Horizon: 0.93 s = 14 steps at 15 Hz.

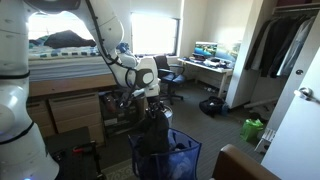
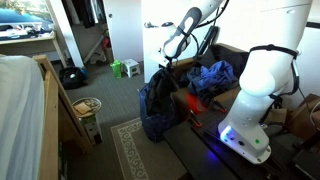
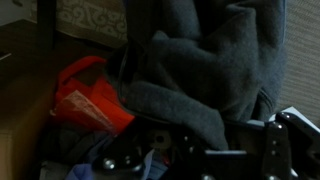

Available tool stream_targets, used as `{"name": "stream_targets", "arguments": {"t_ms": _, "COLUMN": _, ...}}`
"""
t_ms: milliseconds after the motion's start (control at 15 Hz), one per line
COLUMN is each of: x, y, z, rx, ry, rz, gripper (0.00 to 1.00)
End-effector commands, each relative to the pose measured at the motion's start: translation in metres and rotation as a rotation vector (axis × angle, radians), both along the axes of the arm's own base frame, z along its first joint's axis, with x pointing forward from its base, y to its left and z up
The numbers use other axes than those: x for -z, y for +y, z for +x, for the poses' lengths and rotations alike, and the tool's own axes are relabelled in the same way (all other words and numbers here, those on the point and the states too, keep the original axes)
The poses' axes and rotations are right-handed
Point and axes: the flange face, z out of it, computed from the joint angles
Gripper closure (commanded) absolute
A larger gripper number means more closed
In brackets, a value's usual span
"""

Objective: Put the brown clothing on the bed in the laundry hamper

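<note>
The dark clothing (image 1: pixel 153 128) is held by the pincer (image 1: pixel 150 100), which is closed on its top fold. It hangs straight below the pincer, and its lower part is inside the blue hamper (image 1: pixel 190 148). In the wrist view, a red item (image 3: pixel 88 100) is seen beside the cloth.

Floor (image 2: pixel 115 95), grey carpet, is carrying the following. A patterned rug (image 2: pixel 135 150) is lying flat on it, just beside the blue mesh hamper (image 1: pixel 190 155), which is standing upright. A black bag (image 1: pixel 212 106) is sitting further off, well apart from the hamper. A green container (image 1: pixel 252 129) is resting near a wall. A small round basket (image 2: pixel 88 105) is standing on the carpet, apart from the rug.
</note>
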Motion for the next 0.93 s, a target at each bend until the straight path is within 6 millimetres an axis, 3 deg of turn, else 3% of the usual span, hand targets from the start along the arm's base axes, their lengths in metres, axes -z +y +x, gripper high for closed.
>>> {"name": "stream_targets", "arguments": {"t_ms": 0, "x": 0.009, "y": 0.004, "z": 0.017, "rx": -0.001, "ry": 0.051, "rz": 0.002, "gripper": 1.00}}
{"name": "stream_targets", "arguments": {"t_ms": 67, "x": 0.010, "y": 0.002, "z": 0.008, "rx": 0.000, "ry": 0.027, "rz": 0.008, "gripper": 1.00}}
{"name": "stream_targets", "arguments": {"t_ms": 467, "x": 0.014, "y": 0.002, "z": 0.008, "rx": 0.005, "ry": 0.018, "rz": 0.006, "gripper": 1.00}}
{"name": "stream_targets", "arguments": {"t_ms": 867, "x": 0.055, "y": -0.039, "z": 0.054, "rx": 0.059, "ry": 0.093, "rz": 0.119, "gripper": 1.00}}
